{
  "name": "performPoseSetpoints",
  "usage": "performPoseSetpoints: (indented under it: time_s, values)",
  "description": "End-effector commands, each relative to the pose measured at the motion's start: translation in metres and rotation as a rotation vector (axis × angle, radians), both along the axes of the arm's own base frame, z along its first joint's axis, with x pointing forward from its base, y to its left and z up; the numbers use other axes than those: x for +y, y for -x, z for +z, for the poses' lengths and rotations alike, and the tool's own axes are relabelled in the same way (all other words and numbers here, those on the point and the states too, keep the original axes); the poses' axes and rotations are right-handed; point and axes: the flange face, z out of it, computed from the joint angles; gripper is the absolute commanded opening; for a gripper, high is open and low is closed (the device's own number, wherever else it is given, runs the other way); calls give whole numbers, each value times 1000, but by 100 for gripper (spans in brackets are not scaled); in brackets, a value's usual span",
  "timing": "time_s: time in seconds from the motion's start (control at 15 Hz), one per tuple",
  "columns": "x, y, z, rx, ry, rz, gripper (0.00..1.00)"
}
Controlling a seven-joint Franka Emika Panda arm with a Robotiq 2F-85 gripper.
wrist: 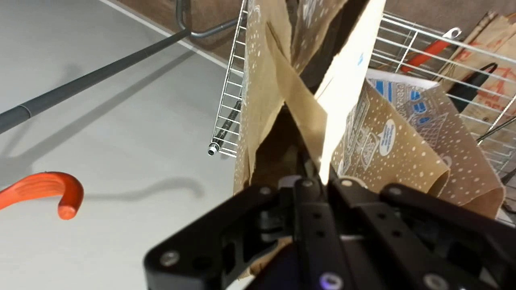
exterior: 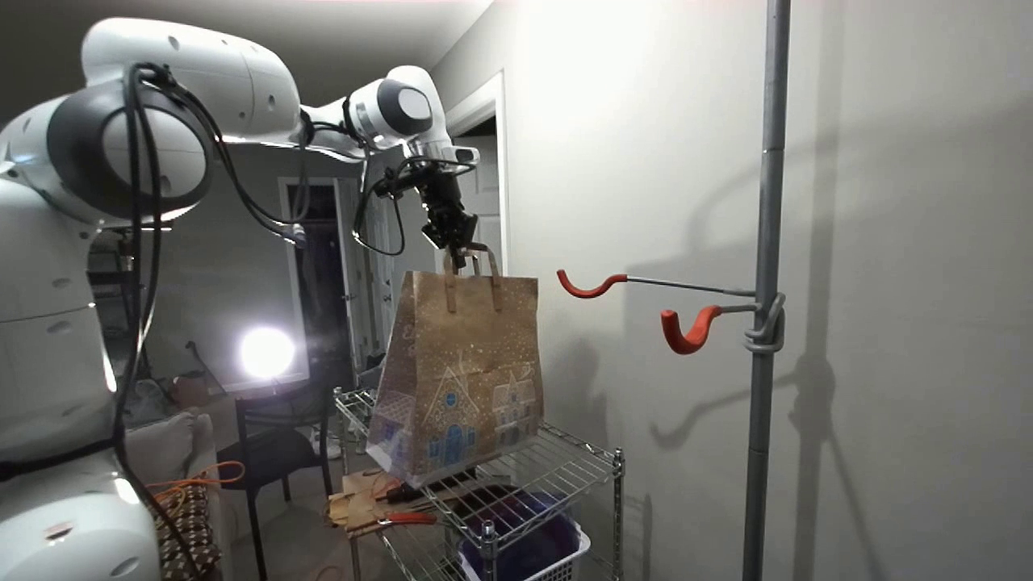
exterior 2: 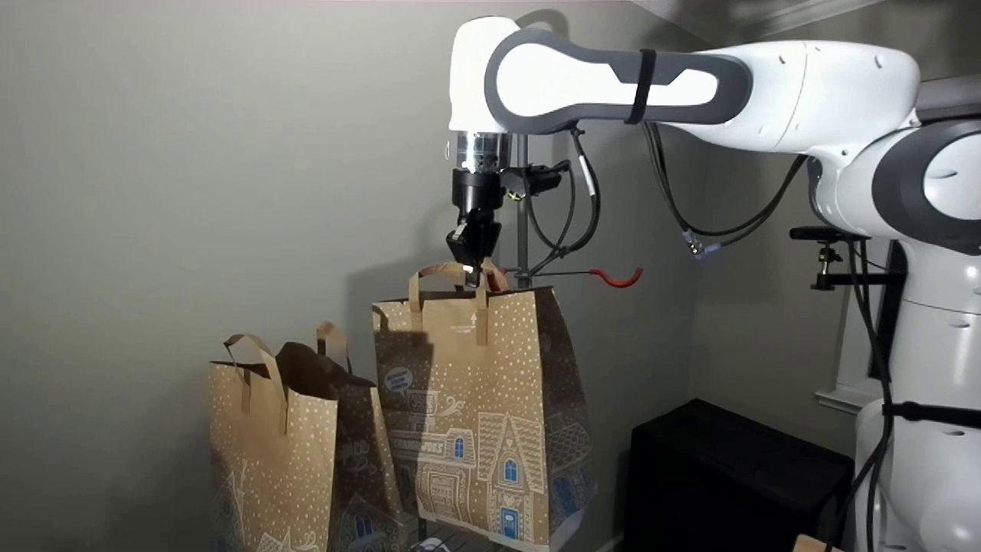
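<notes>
Pincer, jaws nearly together, gripping paper handle of brown bag below.

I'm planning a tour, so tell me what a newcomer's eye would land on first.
First, the house-printed paper bag, held by its handle in the shut gripper just above it. Next, the red hooks jutting from the gray pole toward the right of an exterior view. Then the glaring light in that view's background, left of the bag.
</notes>
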Motion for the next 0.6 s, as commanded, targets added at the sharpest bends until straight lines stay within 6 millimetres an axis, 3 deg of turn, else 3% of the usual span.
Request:
performPoseSetpoints:
  time_s: [0.0, 0.33, 0.53]
  values:
    - [-19, 27, 13, 60, -5, 75, 1]
    - [-55, 41, 6, 197, -21, 53, 1]
    - [-87, 37, -8, 300, -113, -101, 1]
